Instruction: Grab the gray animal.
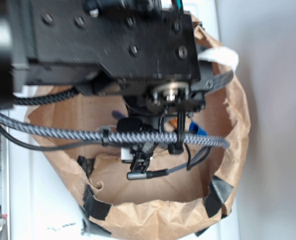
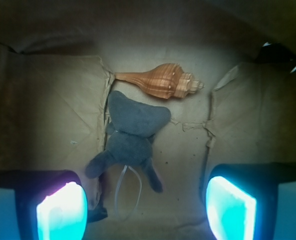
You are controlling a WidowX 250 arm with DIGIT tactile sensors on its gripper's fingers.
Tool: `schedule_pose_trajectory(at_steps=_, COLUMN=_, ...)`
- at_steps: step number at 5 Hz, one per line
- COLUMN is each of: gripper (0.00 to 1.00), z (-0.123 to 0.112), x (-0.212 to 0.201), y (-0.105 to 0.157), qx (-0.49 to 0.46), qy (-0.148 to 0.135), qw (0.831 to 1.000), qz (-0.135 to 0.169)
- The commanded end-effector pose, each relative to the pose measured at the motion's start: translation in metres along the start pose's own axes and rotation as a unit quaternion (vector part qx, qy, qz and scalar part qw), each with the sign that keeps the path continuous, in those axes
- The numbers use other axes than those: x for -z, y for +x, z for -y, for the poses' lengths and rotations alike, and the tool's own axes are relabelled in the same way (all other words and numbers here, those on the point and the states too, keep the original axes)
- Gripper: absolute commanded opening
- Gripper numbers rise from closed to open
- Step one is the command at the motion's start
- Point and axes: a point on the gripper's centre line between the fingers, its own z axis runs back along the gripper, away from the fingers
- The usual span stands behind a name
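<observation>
Gray animal [image 2: 130, 137] (beside seashell [image 2: 163, 81])

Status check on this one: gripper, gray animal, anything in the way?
Gripper open, empty, above the bag floor. Gray animal lying free between the fingers' line. Seashell close beside its head, possibly touching.

Robot lab bench: white tabletop [image 1: 32, 200], taped brown paper bin [image 1: 153, 220], braided cables [image 1: 87, 134].

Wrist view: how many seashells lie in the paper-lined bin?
1. The orange-brown ridged spiral seashell lies just above the small gray plush animal, near its head. More may hide beyond the frame.
</observation>
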Motion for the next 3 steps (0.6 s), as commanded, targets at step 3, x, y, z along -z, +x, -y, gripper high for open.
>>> schedule_pose_trajectory(at_steps=3, gripper=1.00, z=0.025, x=0.044, y=-0.025, qx=0.069, qy=-0.016, qw=0.998, qz=-0.002)
